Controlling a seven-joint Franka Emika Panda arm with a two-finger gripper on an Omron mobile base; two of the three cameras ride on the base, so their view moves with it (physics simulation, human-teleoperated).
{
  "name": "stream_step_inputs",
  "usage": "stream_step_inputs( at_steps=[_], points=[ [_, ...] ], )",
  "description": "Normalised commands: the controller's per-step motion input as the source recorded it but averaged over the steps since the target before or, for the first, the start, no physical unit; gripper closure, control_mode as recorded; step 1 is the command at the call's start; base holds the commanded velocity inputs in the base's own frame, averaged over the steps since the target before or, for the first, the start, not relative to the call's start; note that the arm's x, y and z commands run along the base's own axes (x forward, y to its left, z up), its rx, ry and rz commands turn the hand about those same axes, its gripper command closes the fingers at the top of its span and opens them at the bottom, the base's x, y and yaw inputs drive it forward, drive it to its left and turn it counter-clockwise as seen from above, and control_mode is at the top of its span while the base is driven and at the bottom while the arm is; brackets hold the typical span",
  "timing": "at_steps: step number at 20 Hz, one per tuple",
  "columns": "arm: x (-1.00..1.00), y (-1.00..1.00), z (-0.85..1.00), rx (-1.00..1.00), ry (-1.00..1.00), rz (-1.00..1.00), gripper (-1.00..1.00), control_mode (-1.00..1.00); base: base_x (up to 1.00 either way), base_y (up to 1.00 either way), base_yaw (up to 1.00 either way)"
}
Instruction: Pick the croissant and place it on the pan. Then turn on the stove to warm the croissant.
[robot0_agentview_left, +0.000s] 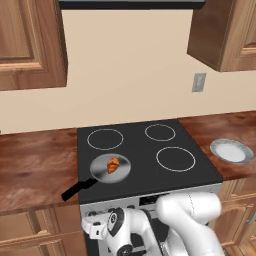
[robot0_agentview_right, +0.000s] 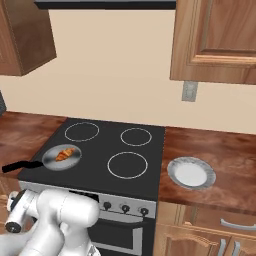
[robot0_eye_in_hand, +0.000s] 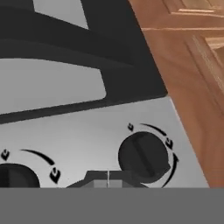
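Note:
The croissant (robot0_agentview_left: 113, 164) (robot0_agentview_right: 65, 153) lies on the grey pan (robot0_agentview_left: 101, 172) (robot0_agentview_right: 52, 160), which sits on the front-left burner of the black stove (robot0_agentview_left: 145, 150) (robot0_agentview_right: 102, 150). The pan's black handle (robot0_agentview_left: 76, 189) sticks out toward the front left. My arm reaches low in front of the stove. In the hand view my gripper (robot0_eye_in_hand: 108, 180) is shut with its tips pressed together and nothing between them. It is close to the steel knob panel, just below and left of a black knob (robot0_eye_in_hand: 143, 156). A second knob (robot0_eye_in_hand: 13, 176) sits at the left edge.
A pale round plate (robot0_agentview_left: 231, 150) (robot0_agentview_right: 190, 173) rests on the wooden counter right of the stove. Wooden counter runs on both sides, with cabinets above and below. A wall outlet (robot0_agentview_left: 199, 82) is behind the right counter.

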Motion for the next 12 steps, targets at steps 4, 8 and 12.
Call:
stream_step_inputs(
  at_steps=[4,8,12],
  points=[
    [-0.04,1.00,0.76,-0.53,-0.52,0.32,1.00,-1.00,0.00,0.00,0.00],
    [-0.01,1.00,0.84,-0.49,-0.49,0.31,1.00,-1.00,0.00,0.00,0.00],
    [-0.01,1.00,0.88,-0.49,-0.47,0.30,1.00,-1.00,0.00,0.00,0.00]
  ],
)
